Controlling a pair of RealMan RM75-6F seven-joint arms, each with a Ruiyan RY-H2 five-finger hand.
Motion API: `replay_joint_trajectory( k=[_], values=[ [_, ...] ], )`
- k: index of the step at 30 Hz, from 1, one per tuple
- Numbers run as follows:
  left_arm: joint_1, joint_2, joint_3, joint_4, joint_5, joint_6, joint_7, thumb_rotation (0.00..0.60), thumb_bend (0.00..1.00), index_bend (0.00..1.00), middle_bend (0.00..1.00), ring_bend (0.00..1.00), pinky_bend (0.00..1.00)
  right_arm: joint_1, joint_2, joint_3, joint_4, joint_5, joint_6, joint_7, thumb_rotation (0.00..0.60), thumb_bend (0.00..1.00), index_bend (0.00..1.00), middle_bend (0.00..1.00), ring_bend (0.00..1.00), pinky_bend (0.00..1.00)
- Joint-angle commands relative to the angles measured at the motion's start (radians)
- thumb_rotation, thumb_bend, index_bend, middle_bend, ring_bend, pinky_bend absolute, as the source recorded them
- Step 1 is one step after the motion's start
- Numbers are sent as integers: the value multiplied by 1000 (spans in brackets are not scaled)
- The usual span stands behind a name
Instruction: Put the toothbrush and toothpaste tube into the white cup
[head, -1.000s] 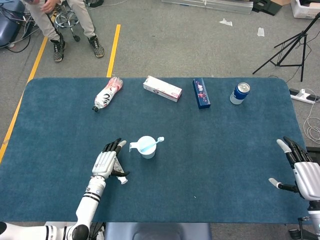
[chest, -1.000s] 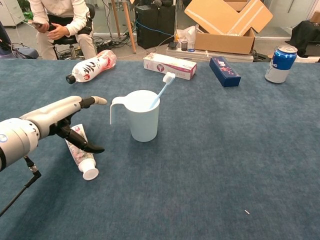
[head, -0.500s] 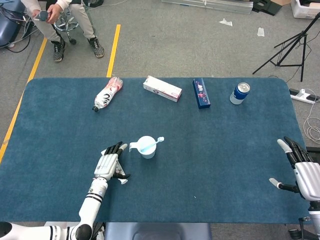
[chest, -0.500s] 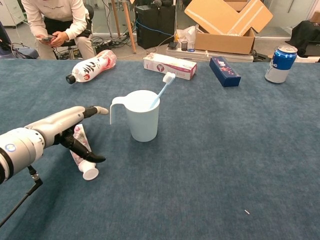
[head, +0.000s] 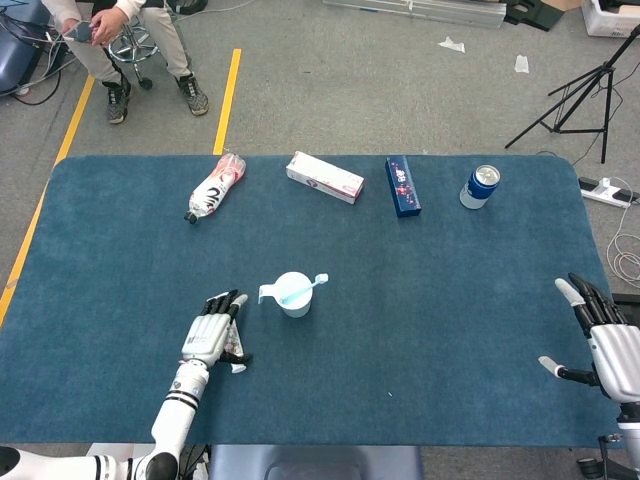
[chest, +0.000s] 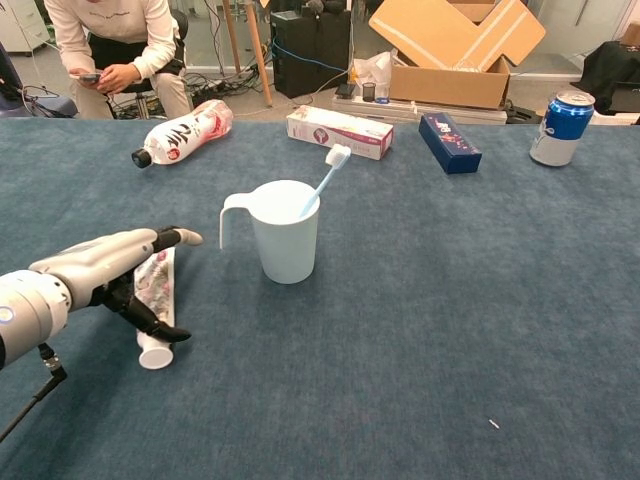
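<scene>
Toothpaste tube under left hand

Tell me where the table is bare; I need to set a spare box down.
Free: the wide stretch between the white cup and the right hand, below the can. Crowded: the far edge, and the near-left, where the left hand covers the toothpaste tube.
</scene>
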Motion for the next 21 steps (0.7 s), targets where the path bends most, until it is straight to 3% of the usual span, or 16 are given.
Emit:
replay_joint_trajectory(
  k=[1, 21],
  values=[
    [4, 6, 2, 0, 2, 4, 5, 600, 40, 0, 0, 0, 0, 0, 0, 0, 1, 0, -1, -1, 600, 0, 0, 0, 0, 150],
    [52, 81, 20, 18, 26, 49, 49, 600, 40, 0, 0, 0, 0, 2, -5, -2, -2, 0, -7, -13, 600, 0, 0, 0, 0, 150]
  ],
)
